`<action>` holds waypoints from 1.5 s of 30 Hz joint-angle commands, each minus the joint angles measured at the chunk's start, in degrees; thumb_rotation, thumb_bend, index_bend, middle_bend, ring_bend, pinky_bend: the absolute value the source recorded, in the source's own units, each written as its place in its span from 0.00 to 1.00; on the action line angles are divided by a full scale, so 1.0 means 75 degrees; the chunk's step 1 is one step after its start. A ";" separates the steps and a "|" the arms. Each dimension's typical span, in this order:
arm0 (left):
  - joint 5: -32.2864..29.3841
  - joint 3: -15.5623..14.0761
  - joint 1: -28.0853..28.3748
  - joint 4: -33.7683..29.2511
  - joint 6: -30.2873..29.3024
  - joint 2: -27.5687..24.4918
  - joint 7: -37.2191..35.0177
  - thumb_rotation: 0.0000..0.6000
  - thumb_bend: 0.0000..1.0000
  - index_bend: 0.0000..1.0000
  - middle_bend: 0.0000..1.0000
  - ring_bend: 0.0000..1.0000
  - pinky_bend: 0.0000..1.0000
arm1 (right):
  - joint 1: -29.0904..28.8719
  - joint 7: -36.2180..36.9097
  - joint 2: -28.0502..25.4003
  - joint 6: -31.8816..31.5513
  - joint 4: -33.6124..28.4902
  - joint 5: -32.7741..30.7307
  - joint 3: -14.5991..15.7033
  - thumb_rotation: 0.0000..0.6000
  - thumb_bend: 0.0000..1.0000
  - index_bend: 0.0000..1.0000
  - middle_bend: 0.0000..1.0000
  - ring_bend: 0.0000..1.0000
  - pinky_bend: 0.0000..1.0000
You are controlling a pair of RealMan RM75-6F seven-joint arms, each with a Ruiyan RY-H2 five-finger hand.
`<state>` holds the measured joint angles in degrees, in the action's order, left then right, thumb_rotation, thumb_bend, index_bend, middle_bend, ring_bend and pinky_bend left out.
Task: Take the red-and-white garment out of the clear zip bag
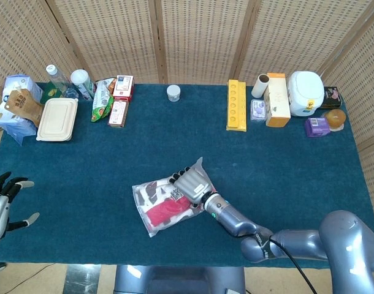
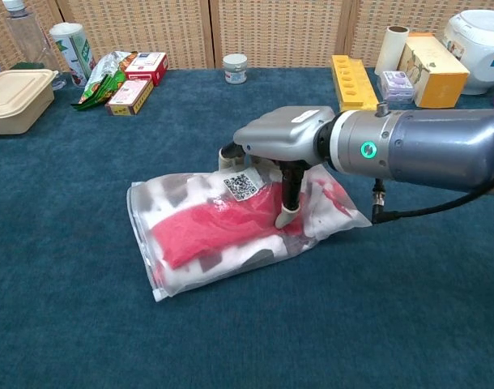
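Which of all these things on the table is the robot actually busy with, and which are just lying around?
Part of the job:
- clear zip bag
- red-and-white garment sealed inside it
- right hand, pressing down on the bag

Just lying about:
- beige lunch box
- small white jar
- yellow tray
- white appliance
- left hand, idle above the table's left edge

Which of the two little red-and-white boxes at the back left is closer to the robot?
The lower red box, lying just beside the green snack packet. The other red box sits behind it, nearer the wicker screen.
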<state>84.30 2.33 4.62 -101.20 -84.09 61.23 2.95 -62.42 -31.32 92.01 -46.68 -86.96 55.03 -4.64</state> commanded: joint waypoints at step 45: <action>0.2327 0.0901 0.4463 -0.0098 0.3507 0.0614 0.1024 1.00 0.21 0.43 1.00 0.97 0.91 | 0.1974 0.8457 -0.2043 -0.1620 -0.0524 0.5326 0.0639 1.00 0.12 0.96 1.00 1.00 1.00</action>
<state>101.66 9.10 37.82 -102.14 -57.78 65.56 10.92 -47.61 31.85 76.70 -58.84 -90.82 94.88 0.13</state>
